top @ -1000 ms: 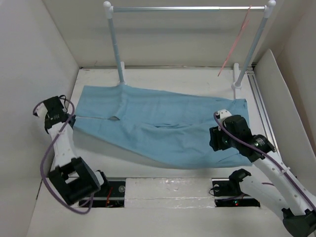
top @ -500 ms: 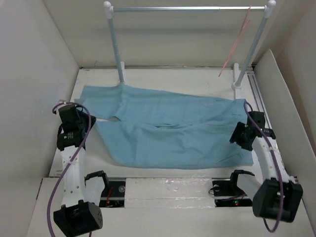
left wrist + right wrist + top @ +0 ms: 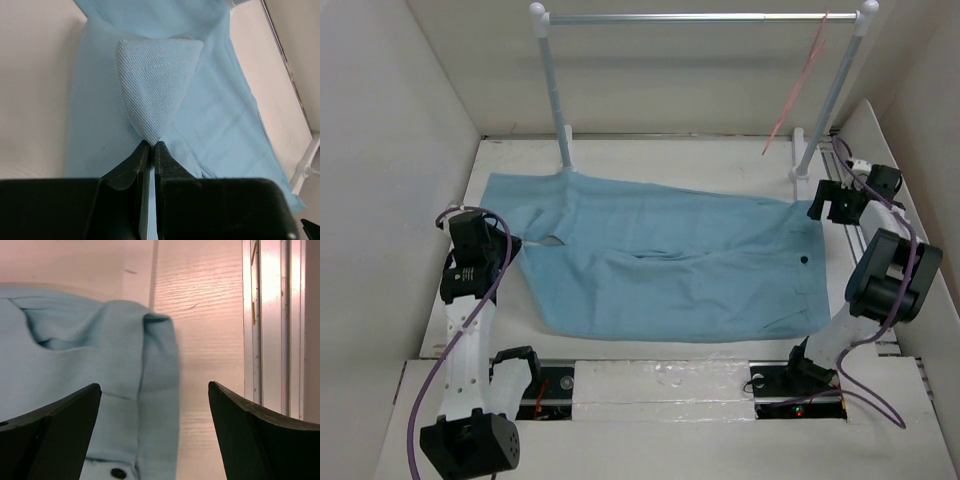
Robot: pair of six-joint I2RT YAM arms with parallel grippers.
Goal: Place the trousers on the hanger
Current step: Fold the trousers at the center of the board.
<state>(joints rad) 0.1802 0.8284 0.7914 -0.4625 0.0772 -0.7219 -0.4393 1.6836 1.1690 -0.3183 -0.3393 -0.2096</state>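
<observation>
The light blue trousers (image 3: 670, 260) lie spread flat across the table, waistband with its dark button (image 3: 804, 260) at the right. My left gripper (image 3: 510, 243) is shut on a pinched fold of a leg end (image 3: 157, 85) at the left edge of the cloth. My right gripper (image 3: 823, 205) is open, above the waistband's far right corner (image 3: 157, 340), its fingers (image 3: 65, 412) clear of the cloth. The thin pink-red hanger (image 3: 798, 85) hangs by its hook at the right end of the silver rail.
The silver rail (image 3: 700, 17) on white-knobbed posts (image 3: 552, 85) stands at the back. A metal track (image 3: 848, 225) runs along the table's right edge, also in the right wrist view (image 3: 270, 325). White walls close in on both sides.
The right arm has swung from the near right part of the trousers back to the far right corner. The left gripper has moved in from the left wall, still shut on the leg end.
</observation>
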